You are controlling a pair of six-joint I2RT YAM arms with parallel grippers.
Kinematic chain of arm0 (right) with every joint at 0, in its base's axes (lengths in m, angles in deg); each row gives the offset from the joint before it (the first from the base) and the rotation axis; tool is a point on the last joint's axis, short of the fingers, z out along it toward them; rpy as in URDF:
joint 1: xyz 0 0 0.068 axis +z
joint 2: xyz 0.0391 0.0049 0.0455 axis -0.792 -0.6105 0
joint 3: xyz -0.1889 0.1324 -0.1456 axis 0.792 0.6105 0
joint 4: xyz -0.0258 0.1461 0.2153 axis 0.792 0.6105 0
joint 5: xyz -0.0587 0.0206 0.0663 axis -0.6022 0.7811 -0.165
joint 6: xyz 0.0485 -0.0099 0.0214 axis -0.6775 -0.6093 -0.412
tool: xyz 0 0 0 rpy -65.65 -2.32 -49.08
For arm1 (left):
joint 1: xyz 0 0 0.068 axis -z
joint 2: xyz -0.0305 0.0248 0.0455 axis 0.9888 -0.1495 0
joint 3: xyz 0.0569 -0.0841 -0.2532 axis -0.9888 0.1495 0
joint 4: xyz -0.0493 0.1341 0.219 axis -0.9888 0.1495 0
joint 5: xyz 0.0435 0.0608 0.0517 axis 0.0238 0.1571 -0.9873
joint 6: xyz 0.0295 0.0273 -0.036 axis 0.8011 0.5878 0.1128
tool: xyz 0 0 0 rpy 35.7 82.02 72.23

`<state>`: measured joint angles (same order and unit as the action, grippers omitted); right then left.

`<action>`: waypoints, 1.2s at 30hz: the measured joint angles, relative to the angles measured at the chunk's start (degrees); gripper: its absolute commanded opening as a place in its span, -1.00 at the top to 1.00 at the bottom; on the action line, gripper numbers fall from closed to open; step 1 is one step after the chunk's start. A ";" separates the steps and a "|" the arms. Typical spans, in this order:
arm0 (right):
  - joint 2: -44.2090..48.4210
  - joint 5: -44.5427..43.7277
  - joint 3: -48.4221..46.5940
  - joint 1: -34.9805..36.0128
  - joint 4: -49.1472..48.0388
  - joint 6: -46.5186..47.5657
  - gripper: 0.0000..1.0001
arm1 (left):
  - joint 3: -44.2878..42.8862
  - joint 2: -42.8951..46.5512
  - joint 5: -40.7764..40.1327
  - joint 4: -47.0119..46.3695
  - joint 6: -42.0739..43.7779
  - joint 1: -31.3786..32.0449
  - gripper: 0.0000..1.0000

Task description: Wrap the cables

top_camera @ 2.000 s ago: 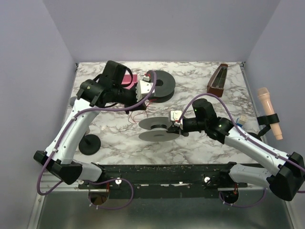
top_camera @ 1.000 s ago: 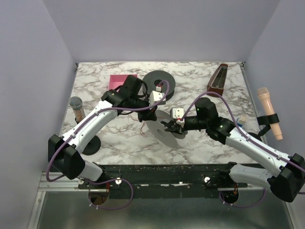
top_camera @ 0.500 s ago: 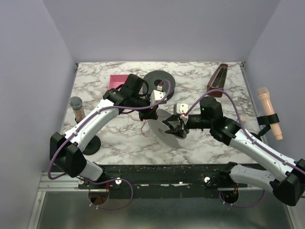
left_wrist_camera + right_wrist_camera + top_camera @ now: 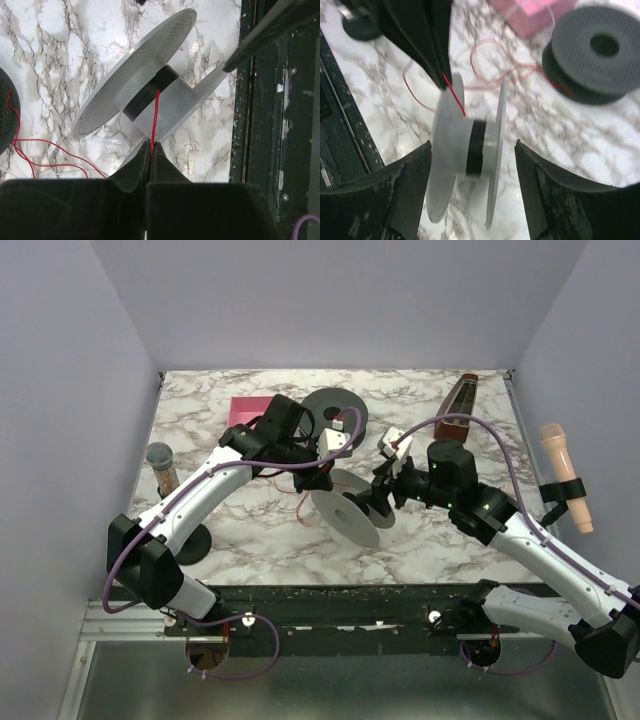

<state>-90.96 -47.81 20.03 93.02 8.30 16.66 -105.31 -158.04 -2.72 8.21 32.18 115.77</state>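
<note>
**A:** What has the left gripper (image 4: pixel 151 145) got?

**B:** It is pinched together on the thin dark-red wire (image 4: pixel 154 117). From there the strand's short free end sticks out toward the hub of the light grey plastic spool (image 4: pixel 132 75), which sits just ahead of it, tilted over the marble-patterned surface (image 4: pixel 430 410). The rest of the wire trails off in loose loops toward the dark grey spool (image 4: pixel 600 55) farther back.

**A:** And the right gripper (image 4: pixel 472 142)?

**B:** Its jaws are wide apart, one on each side of the light spool and clear of both flanges. The hub's axis runs from one finger toward the other, so closing would likely bear on the outer faces of the flanges. Both arms are close, but the left is the one holding the strand's loose end near it.

**A:** What changed?

**B:** Two seconds ago the right gripper was closed at that spool. It has since opened and drawn back a little toward the rear, while the left gripper has kept its pinch throughout.
</note>
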 measured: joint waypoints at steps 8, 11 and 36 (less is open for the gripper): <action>-1.66 -2.40 6.32 -2.56 3.32 -1.57 0.16 | -0.33 -0.13 -0.02 0.66 0.09 0.20 1.00; -3.10 -1.53 6.38 -3.28 3.06 -1.09 0.42 | -1.14 -0.66 -0.04 1.53 0.17 0.35 1.00; -2.86 11.17 10.21 -4.76 -3.13 15.34 0.98 | -16.98 -3.96 -14.64 21.35 10.73 9.44 1.00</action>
<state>-93.82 -36.64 30.23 88.25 5.17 32.01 -122.29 -161.99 -17.37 29.56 42.91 125.21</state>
